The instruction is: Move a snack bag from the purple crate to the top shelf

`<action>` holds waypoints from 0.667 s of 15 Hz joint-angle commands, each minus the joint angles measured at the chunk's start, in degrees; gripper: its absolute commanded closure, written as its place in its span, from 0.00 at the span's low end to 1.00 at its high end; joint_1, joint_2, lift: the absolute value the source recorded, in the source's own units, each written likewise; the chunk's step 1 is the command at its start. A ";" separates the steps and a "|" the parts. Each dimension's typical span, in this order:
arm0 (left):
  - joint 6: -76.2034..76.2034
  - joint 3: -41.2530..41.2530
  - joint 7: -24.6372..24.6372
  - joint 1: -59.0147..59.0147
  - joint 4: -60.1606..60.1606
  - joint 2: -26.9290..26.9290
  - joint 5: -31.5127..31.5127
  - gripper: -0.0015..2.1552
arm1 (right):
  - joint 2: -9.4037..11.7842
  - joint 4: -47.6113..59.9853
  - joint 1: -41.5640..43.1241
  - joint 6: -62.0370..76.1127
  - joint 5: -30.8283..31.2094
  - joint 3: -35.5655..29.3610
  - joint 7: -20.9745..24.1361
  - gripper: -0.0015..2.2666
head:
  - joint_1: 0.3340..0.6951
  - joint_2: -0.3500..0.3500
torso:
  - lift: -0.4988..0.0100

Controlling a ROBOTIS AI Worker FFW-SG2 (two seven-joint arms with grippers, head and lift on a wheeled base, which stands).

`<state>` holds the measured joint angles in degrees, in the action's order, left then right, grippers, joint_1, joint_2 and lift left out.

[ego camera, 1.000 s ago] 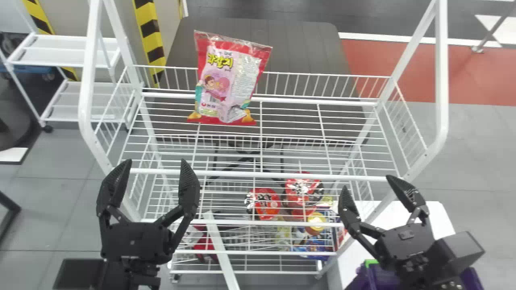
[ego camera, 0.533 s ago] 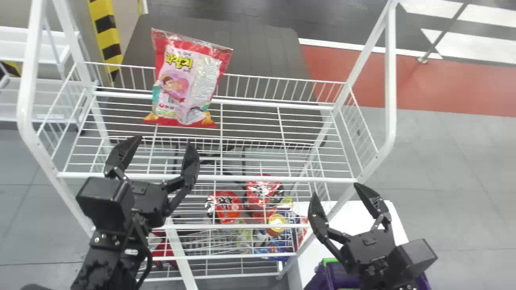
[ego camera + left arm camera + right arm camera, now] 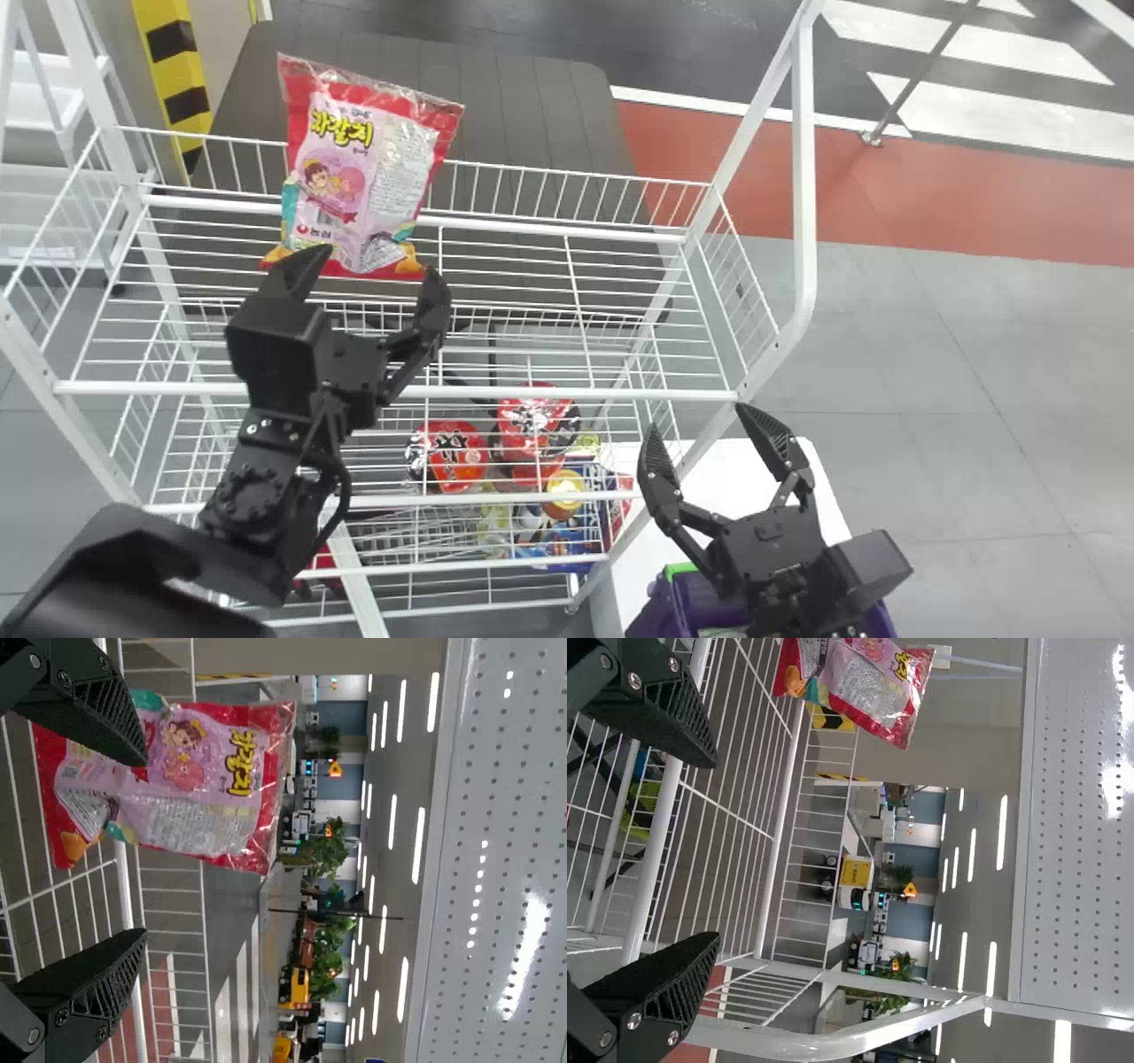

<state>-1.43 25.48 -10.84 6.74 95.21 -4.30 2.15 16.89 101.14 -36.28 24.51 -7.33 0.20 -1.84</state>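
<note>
One bag [image 3: 359, 168] stands on the top shelf [image 3: 532, 392], upright at its back rail [image 3: 549, 229], so the placing looks done. Next, the left gripper [image 3: 370, 266], spread and empty near it, should move in and close on the bag. Two grippers: the right gripper [image 3: 697, 417], also parted and empty, by one crate [image 3: 654, 613]; below, at least two red tubs [image 3: 456, 456]

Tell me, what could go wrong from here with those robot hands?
The left hand, open just in front of the snack bag, might nudge it over the low rear rail, which the bag rises above. The right hand, near the shelf's white post, could knock it if raised.
</note>
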 commanded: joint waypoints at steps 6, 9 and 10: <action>0.16 0.54 -5.68 -6.83 -8.90 2.63 0.23 0.08 | 2.01 -1.38 3.67 -2.50 -1.64 2.26 -0.01 0.07 | 1.00 0.11 | 0.98; 0.86 -0.08 -6.30 -9.55 -12.42 4.12 0.49 0.08 | 2.09 -1.38 3.67 -2.33 -1.82 2.44 -0.01 0.07 | 1.00 0.13 | 0.98; 2.09 -0.08 -6.30 -10.08 -13.03 4.30 0.84 0.08 | 2.09 -1.38 3.67 -2.33 -1.82 2.52 -0.01 0.07 | 1.00 0.14 | 0.98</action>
<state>-0.54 25.55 -17.17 -2.40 83.32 -0.41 2.59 18.97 99.76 -32.61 22.15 -9.12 2.62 -1.84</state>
